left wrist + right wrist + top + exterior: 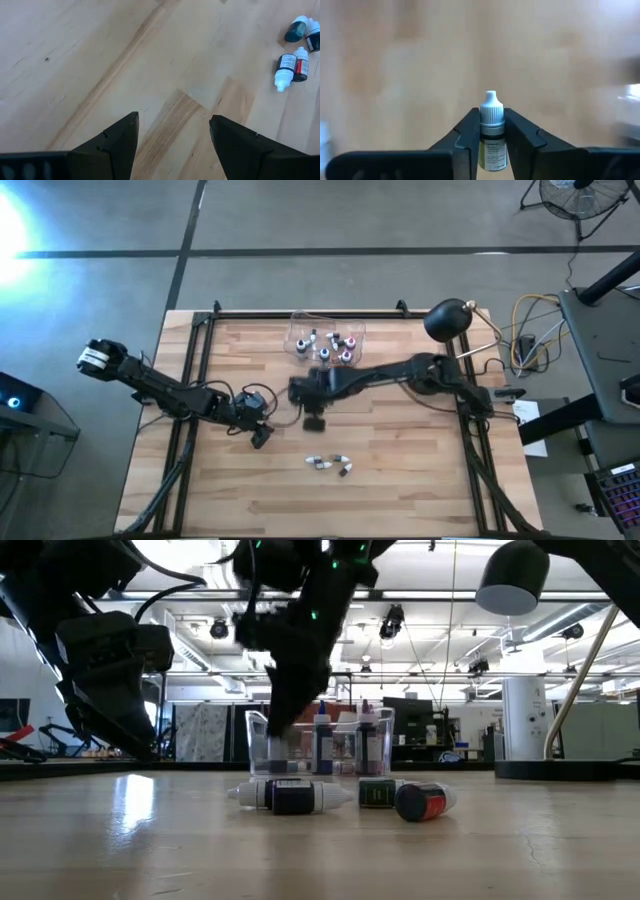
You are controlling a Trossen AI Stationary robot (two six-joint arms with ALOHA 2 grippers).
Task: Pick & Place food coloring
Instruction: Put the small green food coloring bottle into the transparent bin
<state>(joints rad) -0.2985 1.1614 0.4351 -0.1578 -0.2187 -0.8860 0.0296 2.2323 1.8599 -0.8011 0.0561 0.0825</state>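
High view, looking straight down, we saw the wooden table (400, 480) with a clear box (326, 340) near its far edge holding several small bottles standing upright; we could not count them surely. The right gripper (314, 421) hung over the table's middle, just in front of the box. The left gripper (259, 437) waited to its left. Nearer the front lay loose bottles (330, 464) in a small cluster; their number was unclear here.

Low view, we counted four bottles lying on their sides (340, 798), long axes roughly across the picture, with the box behind them.

Left wrist view, we saw the left gripper's fingers (117, 145) spread wide, holding nothing, above bare wood, and four bottles lying flat (295, 55) farther off.

Right wrist view, we saw the right gripper clamped on one white-capped bottle (491, 132), its long axis along the fingers, cap pointing outward past the fingertips.
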